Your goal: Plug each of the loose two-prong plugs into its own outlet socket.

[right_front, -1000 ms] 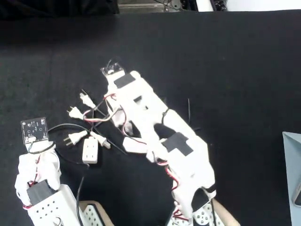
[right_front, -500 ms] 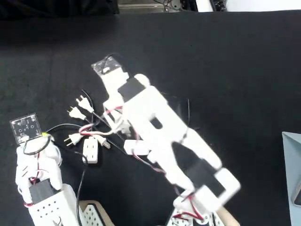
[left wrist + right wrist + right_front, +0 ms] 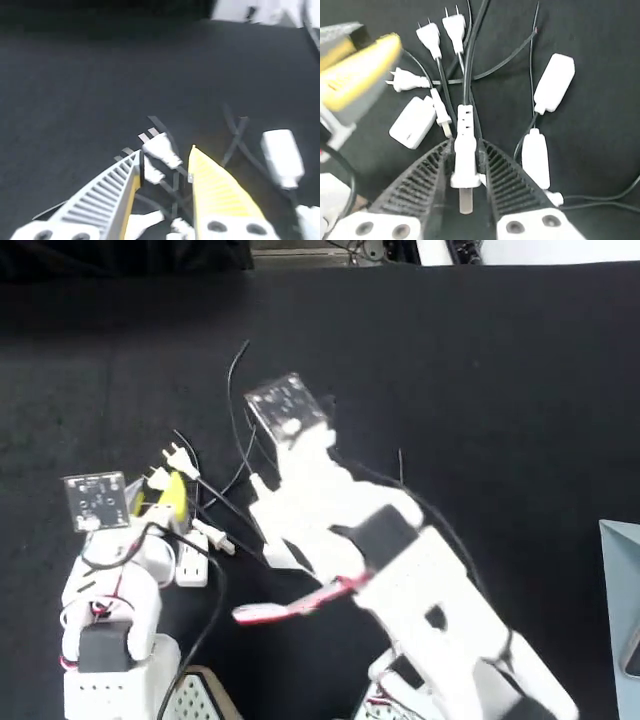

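Tabletop (image 3: 500, 390) is black cloth; right tool (image 3: 465, 146) clamps a socket (image 3: 464, 122), left tool (image 3: 165, 152) gapes.

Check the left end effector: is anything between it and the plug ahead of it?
Nothing visible does. The two-prong plug lies right at the fingertips of the open left end effector; thin black cables run close by.

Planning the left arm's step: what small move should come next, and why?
Probably lower the left gripper and close it on the two-prong plug lying between its open fingers. The right gripper is shut on a white connector, so a plug in hand seems the missing piece.
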Motion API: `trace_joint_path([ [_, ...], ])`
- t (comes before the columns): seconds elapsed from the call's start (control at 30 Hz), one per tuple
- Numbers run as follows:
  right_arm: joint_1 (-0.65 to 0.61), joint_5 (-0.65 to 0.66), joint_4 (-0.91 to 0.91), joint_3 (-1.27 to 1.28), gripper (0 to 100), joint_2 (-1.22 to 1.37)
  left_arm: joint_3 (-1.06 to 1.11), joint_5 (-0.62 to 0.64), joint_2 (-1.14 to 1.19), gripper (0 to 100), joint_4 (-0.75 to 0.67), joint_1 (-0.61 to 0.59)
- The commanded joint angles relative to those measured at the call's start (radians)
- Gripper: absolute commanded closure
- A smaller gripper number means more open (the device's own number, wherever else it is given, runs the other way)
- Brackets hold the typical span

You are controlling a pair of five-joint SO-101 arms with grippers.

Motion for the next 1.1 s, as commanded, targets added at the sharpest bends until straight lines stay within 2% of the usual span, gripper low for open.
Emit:
trace_joint_path([
  [0.0, -0.034, 0.006, -0.078, 0.081, 98.7, -0.139, -0.107, 0.012, -0.005, 83, -0.021, 0.114],
  [0.4, -0.17, 0.006, -0.106, 0.156, 98.7, -0.188, -0.22, 0.009, -0.005, 83, -0.014, 0.355],
  [0.6, -0.17, 0.006, -0.104, 0.156, 98.7, -0.189, -0.3, 0.005, -0.005, 83, 0.003, 0.4],
  [0.83, -0.157, 0.006, -0.106, 0.177, 98.7, -0.191, -0.381, 0.003, -0.006, 83, 0.178, 0.386],
  [0.93, -0.114, 0.0, -0.107, 0.183, 98.7, -0.191, -0.409, 0.005, -0.006, 83, 0.25, 0.3],
  [1.07, -0.002, -0.002, -0.118, 0.216, 98.7, -0.189, -0.407, -0.021, 0.002, 83, 0.353, 0.119],
])
